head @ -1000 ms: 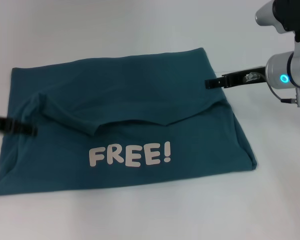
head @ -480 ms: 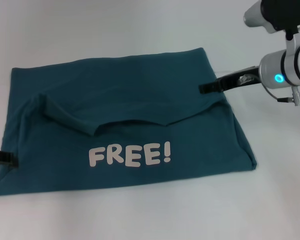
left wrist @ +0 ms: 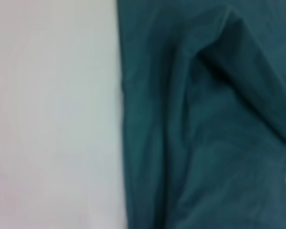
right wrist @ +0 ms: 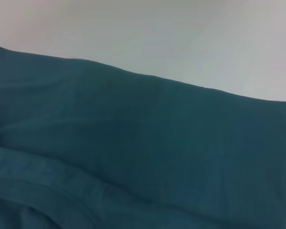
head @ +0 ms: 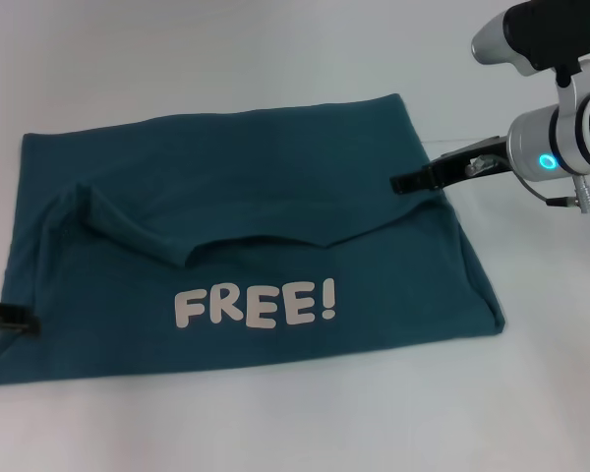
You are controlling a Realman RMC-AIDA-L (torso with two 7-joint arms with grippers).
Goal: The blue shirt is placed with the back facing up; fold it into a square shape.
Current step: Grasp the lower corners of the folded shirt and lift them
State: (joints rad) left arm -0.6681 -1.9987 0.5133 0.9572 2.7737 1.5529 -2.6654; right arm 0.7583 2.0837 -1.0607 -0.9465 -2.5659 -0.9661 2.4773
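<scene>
Teal fabric of the blue shirt [head: 246, 236] lies folded on the white table [head: 275, 59], its "FREE!" lettering [head: 255, 306] facing up. The left pincer [head: 8, 317] sits at its left edge, the right pincer [head: 405, 183] over its right edge; whether either is wide or narrow cannot be told.

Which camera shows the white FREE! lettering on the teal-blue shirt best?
Head view: the white FREE! lettering reads whole on the teal-blue knit shirt. Left wrist catches only a pale sliver at its edge; right wrist shows plain fabric.
</scene>
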